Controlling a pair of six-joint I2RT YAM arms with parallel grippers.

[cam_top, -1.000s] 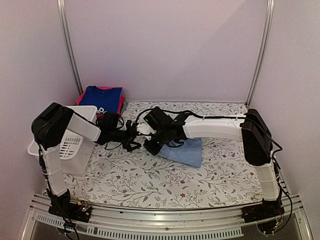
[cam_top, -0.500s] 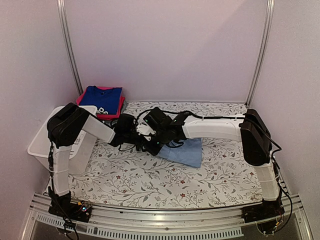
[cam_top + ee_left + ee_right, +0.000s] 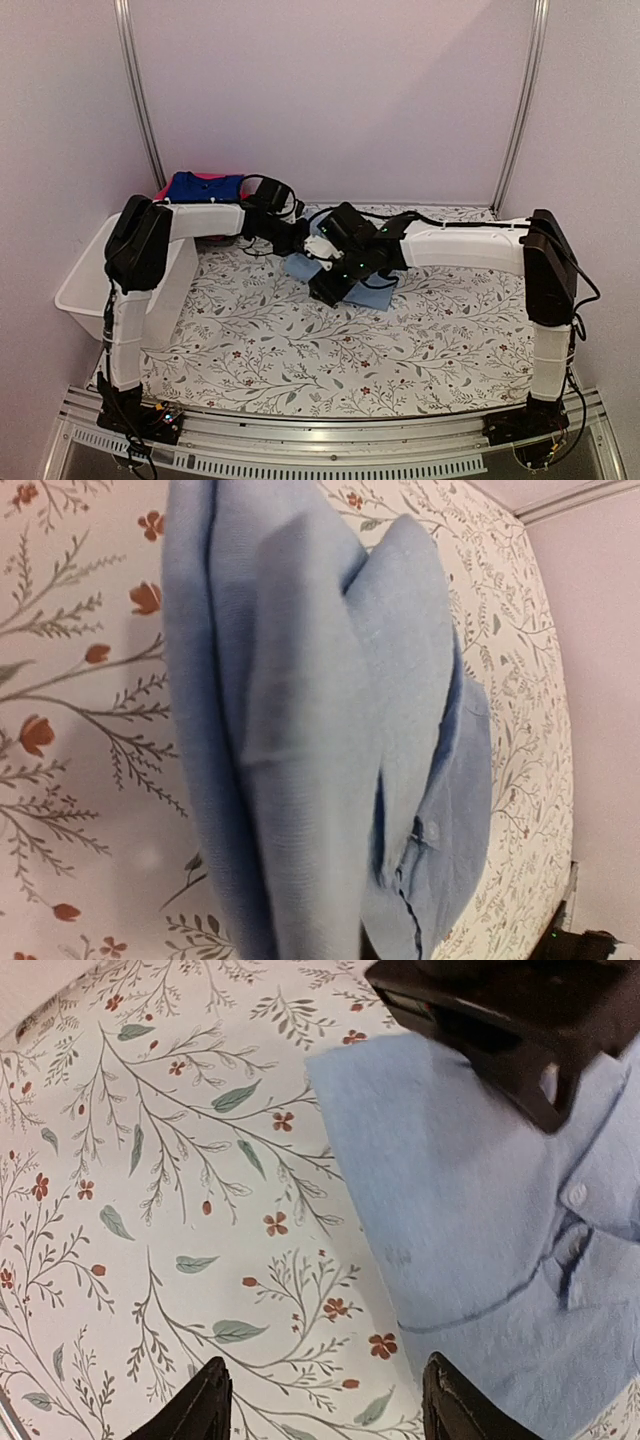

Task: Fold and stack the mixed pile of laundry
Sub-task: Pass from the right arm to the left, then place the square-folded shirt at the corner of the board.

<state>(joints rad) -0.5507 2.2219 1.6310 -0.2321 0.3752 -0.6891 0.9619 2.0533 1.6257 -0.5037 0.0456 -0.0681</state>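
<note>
The pale-blue button shirt (image 3: pixel 299 267) lies folded on the flowered tablecloth, its left end lifted a little. My left gripper (image 3: pixel 296 244) is shut on that end. In the left wrist view the shirt (image 3: pixel 320 730) hangs right in front of the camera and hides the fingers. My right gripper (image 3: pixel 326 289) hovers just right of it, open, with only tablecloth between its fingers (image 3: pixel 215 1400). The shirt (image 3: pixel 470 1210) lies under and behind the right gripper (image 3: pixel 325 1365). A folded blue item (image 3: pixel 205 186) sits on a pink-red one (image 3: pixel 163 190) at the back left.
A white slotted basket (image 3: pixel 80 288) stands at the left edge, under the left arm's elbow. The flowered tablecloth (image 3: pixel 300 350) covers the table. In the right wrist view the left gripper's black body (image 3: pixel 500 1010) hangs over the shirt's far end.
My left arm moved a little towards the back and right, and shut on the shirt. My right gripper opened and let go of it. The shirt shifted left and back.
</note>
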